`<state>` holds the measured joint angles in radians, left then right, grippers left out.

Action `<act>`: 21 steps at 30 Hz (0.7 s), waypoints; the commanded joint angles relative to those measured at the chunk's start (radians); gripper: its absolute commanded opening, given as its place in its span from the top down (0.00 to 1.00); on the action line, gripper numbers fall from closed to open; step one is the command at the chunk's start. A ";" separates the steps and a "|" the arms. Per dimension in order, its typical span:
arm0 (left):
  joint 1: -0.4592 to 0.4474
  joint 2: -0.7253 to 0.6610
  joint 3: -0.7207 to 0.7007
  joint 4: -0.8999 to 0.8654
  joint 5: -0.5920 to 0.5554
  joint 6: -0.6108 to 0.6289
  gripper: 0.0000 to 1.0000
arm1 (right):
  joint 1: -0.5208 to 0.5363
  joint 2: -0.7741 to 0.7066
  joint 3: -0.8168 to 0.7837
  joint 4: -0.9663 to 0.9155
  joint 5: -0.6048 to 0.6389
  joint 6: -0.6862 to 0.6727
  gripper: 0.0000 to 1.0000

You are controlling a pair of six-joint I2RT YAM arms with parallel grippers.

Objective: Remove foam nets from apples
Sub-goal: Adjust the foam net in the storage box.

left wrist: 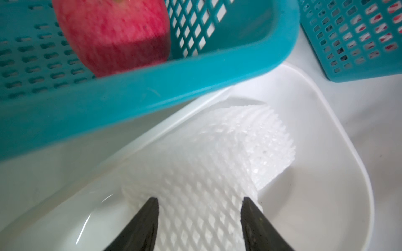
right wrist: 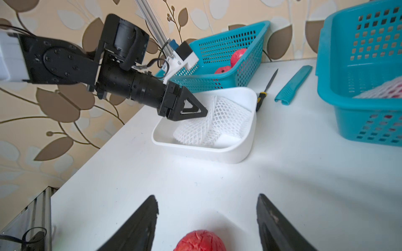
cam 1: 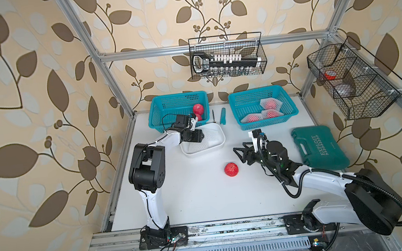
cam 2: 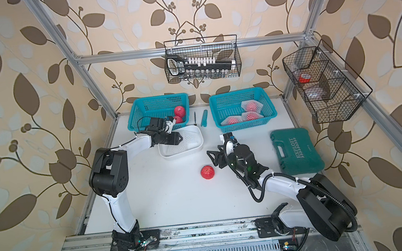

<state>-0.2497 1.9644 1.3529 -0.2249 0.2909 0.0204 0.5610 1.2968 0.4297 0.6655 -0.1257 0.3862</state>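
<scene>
Reaching over the white plastic tub, at 11 o'clock from the centre of the tabletop, the left gripper stands released. Its jaws are parted, and an empty foam net lies in the tub between and beneath its fingers. A bare red apple rests on the tabletop near the centre. The right gripper, at this apple's 1 o'clock, is likewise released and apart from the fruit. A teal basket at 11 o'clock holds two bare apples. A second teal basket at 1 o'clock holds three netted apples. A green tool case lies at 3 o'clock.
</scene>
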 commanded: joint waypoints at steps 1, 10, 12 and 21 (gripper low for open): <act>-0.032 0.021 0.072 -0.060 -0.048 0.049 0.37 | 0.005 0.028 -0.029 0.143 0.029 -0.023 0.28; -0.056 0.086 0.149 -0.155 -0.116 0.068 0.33 | 0.005 -0.010 -0.058 0.138 0.091 -0.038 0.24; -0.056 0.092 0.153 -0.171 -0.136 0.073 0.32 | 0.005 -0.023 -0.064 0.132 0.113 -0.043 0.23; -0.056 0.122 0.211 -0.238 -0.175 0.083 0.28 | 0.005 -0.028 -0.068 0.119 0.149 -0.034 0.18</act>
<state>-0.3019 2.0861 1.5333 -0.4198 0.1509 0.0906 0.5617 1.2655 0.3706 0.7750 0.0017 0.3546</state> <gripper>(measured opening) 0.718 0.819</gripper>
